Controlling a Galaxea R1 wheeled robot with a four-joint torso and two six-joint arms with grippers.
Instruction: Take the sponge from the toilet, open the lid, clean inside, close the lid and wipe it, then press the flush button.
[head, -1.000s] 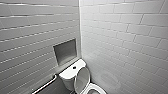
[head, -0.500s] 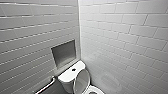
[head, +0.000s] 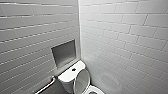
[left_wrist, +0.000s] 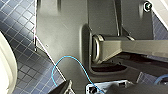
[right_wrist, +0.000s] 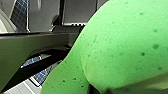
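Bright, even light on the white wall tiles [head: 120,37]; the niche [head: 64,53] lies in grey shade, the toilet [head: 71,75] shows soft sheen. Tile lines bow toward the edges. The sponge [right_wrist: 125,45], close to the lens, seems out of focus

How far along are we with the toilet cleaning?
Done: the sponge is off the toilet, close at the right wrist; the lid stands open. In hand: cleaning inside the bowl, progress not visible. Left: closing and wiping the lid, pressing the flush button.
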